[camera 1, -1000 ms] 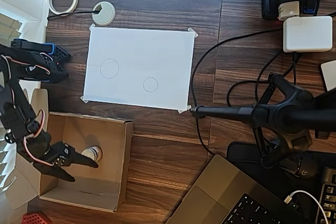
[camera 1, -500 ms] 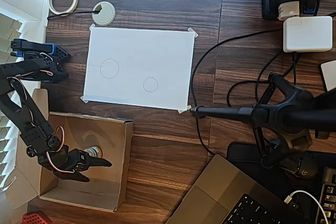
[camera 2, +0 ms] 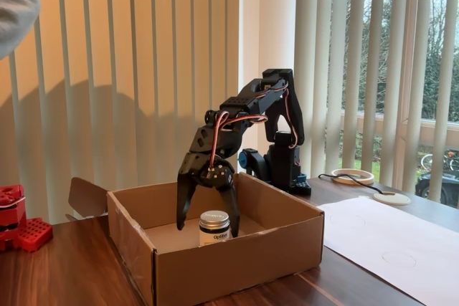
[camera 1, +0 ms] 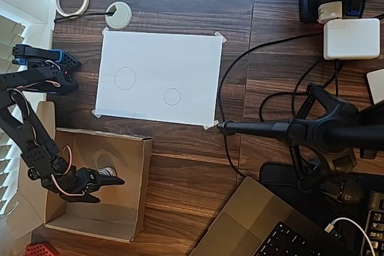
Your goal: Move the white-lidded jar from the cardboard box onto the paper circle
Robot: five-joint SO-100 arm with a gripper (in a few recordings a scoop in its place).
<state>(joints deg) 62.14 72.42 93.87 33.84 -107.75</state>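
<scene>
Hand [camera 2: 207, 228] lowered astride white-lidded jar [camera 2: 214, 227], inside cardboard box [camera 2: 237, 257]

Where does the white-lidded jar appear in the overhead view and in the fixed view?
Overhead view: white-lidded jar lower left, inside the cardboard box, partly covered by the gripper.
Fixed view: jar centre, low, on the box floor, between the gripper's open fingers.
Shared landmark: the cardboard box.

Daylight enters through the vertical blinds [camera 2: 143, 69], backlighting the fixed view. Overhead view is evenly lit and sharp; the white paper sheet [camera 1: 180, 58] appears bright, nearly overexposed. Shadows soft.
</scene>
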